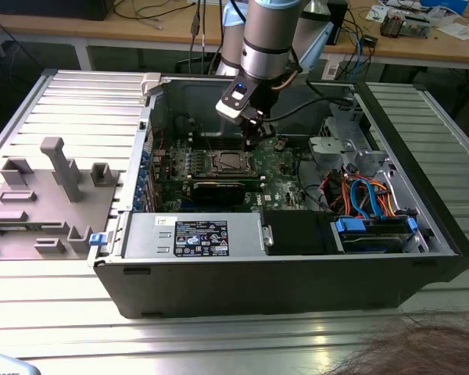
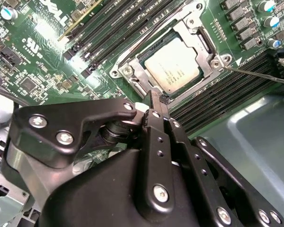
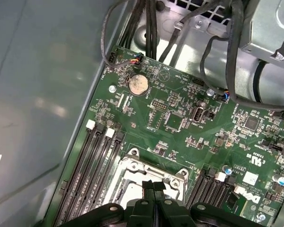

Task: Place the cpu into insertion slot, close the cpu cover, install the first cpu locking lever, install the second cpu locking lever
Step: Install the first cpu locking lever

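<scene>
The cpu, a silver-grey square, lies flat in the insertion slot on the green board. The cpu cover, a metal frame with a cut-out centre, lies down over the chip's edges. My gripper is shut with its black fingers pressed together and nothing between them. The tips sit at the cover's near edge in the second wrist view and by its far edge in the first. A thin metal locking lever runs from the socket's corner out over the memory slots. In the exterior view the gripper hangs inside the open case, just beyond the socket.
Long black memory slots flank the socket on both sides. A coin cell and black cables lie further along the board. The case walls, a drive cage with orange and blue cables and a grey fixture block surround the work area.
</scene>
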Available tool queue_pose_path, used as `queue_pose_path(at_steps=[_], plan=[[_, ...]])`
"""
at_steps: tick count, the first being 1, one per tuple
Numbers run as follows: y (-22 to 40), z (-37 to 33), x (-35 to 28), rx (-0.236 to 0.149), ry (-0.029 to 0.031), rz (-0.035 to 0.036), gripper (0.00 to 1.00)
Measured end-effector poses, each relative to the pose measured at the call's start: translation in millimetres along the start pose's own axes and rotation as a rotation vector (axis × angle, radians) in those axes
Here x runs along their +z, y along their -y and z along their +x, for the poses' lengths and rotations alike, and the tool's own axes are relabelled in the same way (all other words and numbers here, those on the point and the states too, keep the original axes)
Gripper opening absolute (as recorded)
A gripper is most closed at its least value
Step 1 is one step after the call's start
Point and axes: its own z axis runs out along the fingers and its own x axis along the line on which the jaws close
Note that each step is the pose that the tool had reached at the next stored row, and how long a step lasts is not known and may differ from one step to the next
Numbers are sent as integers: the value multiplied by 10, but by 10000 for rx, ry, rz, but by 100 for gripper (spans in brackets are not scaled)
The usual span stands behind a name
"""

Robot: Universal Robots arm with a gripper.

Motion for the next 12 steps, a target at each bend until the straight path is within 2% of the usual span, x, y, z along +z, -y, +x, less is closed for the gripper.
queue_pose_path(at_steps=[2,12], plan=[[0,0,0,-283,10,7,11],[0,0,0,-711,24,17,11]])
